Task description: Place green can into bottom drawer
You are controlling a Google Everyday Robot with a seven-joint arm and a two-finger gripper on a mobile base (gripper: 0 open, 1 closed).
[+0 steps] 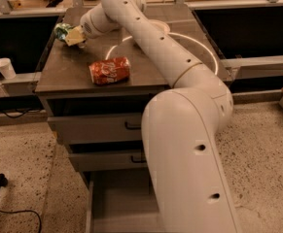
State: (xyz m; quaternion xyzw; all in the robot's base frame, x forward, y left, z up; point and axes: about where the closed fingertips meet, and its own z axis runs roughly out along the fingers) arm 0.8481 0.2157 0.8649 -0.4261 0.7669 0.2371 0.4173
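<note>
Single view — set high and close behind the robot's arm (180,130), looking steeply down and forward over the cabinet top (68,72), with the open bottom drawer (121,203) at the lower edge. Arm filling the foreground; gripper (76,35) at upper left, over the top's back-left corner.

gripper (76,35) at cabinet top (65,74) back-left corner, red can (110,70) near, bottom drawer (121,204) open

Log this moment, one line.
gripper: at green can, far-left of cabinet top | red can: on its side | bottom drawer: open, green can not inside
</note>
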